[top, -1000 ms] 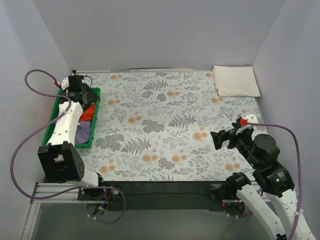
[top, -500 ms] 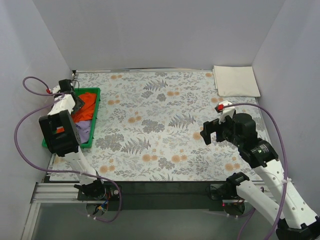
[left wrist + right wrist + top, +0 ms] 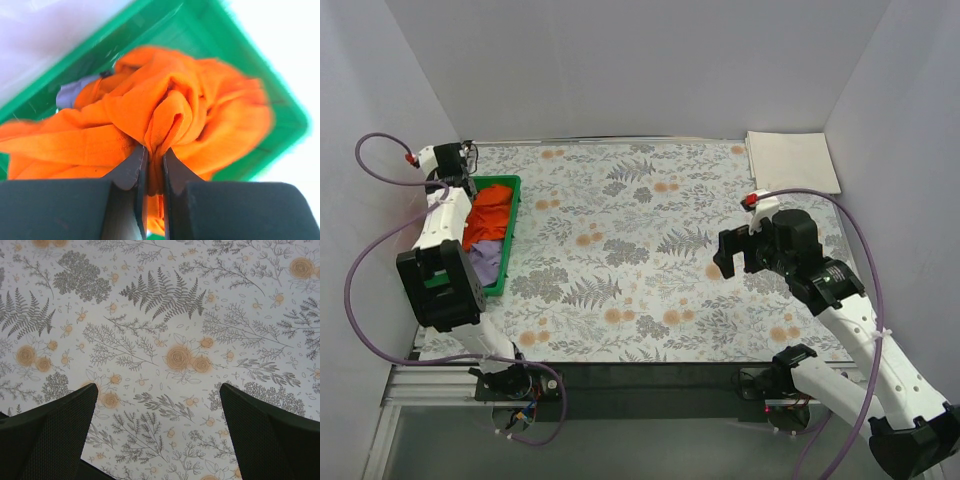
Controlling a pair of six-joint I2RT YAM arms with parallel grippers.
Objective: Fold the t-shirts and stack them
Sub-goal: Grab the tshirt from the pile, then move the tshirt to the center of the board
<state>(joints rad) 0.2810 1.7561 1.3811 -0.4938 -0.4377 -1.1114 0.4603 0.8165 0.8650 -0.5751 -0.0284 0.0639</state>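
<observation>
Floral table (image 3: 650, 260); left arm (image 3: 438, 232) stretched to tray (image 3: 511, 235), jaws pinching orange shirt (image 3: 165, 110).

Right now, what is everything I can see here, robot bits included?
orange shirt: 1, bright orange, crumpled in the tray's far end
lilac shirt: 1, pale lilac, crumpled in the tray's near end, against the orange shirt
white shirt: 1, cream-white, folded flat at the table's far right corner
tray: 1, green, at the table's left edge
table: 1, grey and orange floral cover
cables: 2, purple, one looping off each arm
arms: 2, white and black, left by the tray, right over the table's right side
left claw: 1, black, shut on the orange shirt
right claw: 1, black, open above the table, holding nothing
</observation>
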